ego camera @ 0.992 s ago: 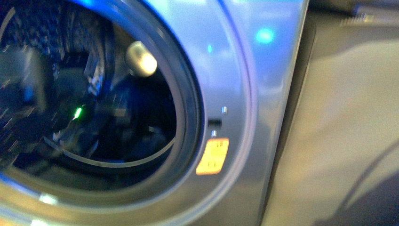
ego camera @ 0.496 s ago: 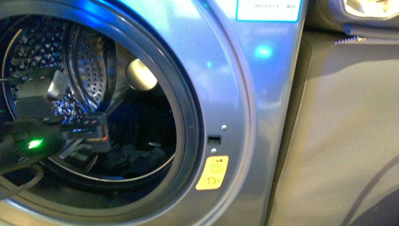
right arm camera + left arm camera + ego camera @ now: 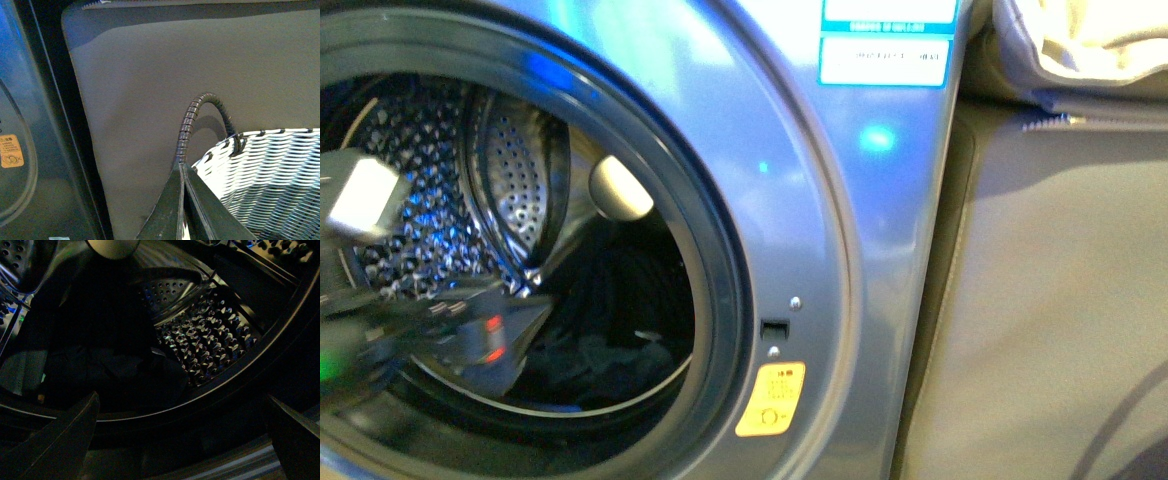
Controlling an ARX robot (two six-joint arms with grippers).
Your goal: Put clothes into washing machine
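The silver-grey washing machine (image 3: 800,200) fills the front view, its round porthole open onto the dimpled steel drum (image 3: 510,190). The dark clothes (image 3: 610,330) lie in a heap low in the drum, and they also show in the left wrist view (image 3: 115,370). My left gripper (image 3: 500,345) is a blur at the lower left of the porthole. In the left wrist view it (image 3: 180,450) is open and empty, just above the porthole rim and short of the clothes. My right gripper (image 3: 181,169) is shut on nothing, beside a basket.
Grey-brown flat-sided furniture (image 3: 1050,300) stands right of the machine, with beige padding (image 3: 1090,40) on top. A white woven basket (image 3: 270,180) with a dark looped handle (image 3: 192,120) sits by my right gripper. An orange sticker (image 3: 771,398) and a blue-white label (image 3: 887,45) mark the machine's front.
The front view has tilted upward, so the sticker sits lower and the label has come into sight. My left arm has shifted down and left within the porthole.
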